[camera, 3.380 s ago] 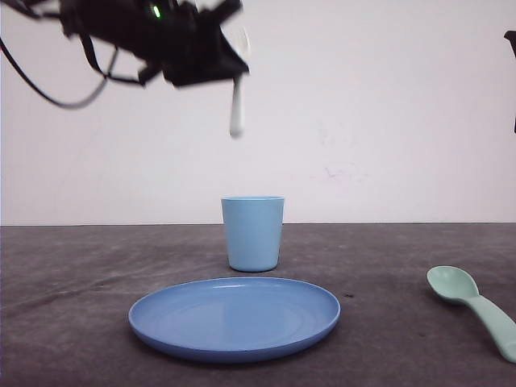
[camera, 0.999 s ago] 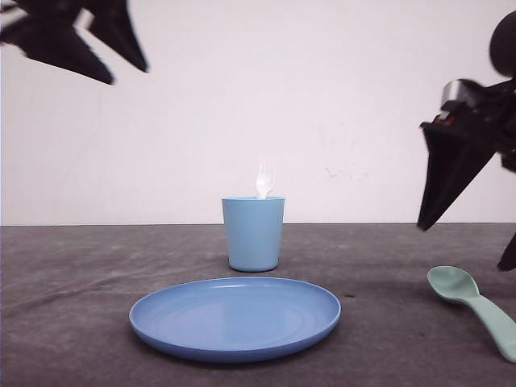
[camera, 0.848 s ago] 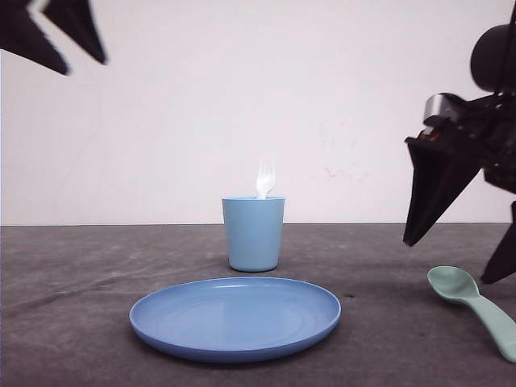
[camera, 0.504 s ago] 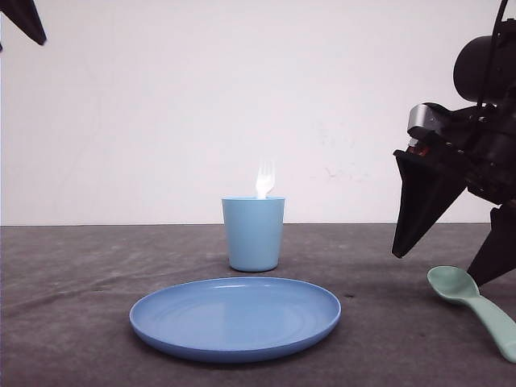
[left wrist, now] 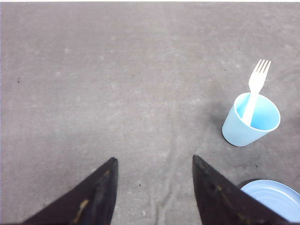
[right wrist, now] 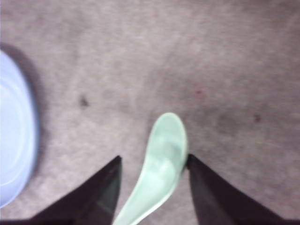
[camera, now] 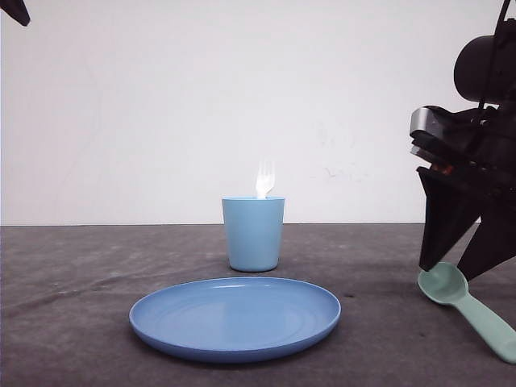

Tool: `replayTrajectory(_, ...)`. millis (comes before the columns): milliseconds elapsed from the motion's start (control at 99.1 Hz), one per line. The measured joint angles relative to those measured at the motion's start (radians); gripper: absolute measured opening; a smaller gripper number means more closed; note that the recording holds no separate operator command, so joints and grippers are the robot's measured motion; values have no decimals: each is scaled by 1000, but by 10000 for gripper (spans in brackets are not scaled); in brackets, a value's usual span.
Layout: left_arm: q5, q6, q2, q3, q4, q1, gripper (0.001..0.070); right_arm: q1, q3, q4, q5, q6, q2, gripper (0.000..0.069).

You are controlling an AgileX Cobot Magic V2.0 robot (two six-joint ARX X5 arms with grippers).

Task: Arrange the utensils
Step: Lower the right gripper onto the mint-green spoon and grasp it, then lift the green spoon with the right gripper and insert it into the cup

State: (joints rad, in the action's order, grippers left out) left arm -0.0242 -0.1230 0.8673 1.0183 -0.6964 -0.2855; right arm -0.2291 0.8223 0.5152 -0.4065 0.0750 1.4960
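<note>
Bench (camera: 81, 322) of dark grey carries everything. Nearest the front sits the blue plate (camera: 235, 318), with the light blue cup (camera: 253, 233) upright just behind it. The right pincer (camera: 453, 272) is low over the bench at the right, its fingers apart and straddling the bowl of the spoon (right wrist: 161, 164) (mint green, lying flat, handle running toward the front right). The left pincer (left wrist: 152, 164) hangs high with its fingers spread, holding nothing, well apart from the cup. The fork (left wrist: 254, 96) stands in the cup, tines up, leaning on the rim.
</note>
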Motion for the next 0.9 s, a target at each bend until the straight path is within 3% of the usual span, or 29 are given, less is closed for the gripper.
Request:
replayTrajectory(464, 0, 5, 0, 0, 0, 0, 299, -6, 0, -2, 40, 0, 27, 26)
replayTrajectory(898, 0, 19, 0, 0, 0, 0, 299, -58, 83, -156, -37, 42, 27, 15)
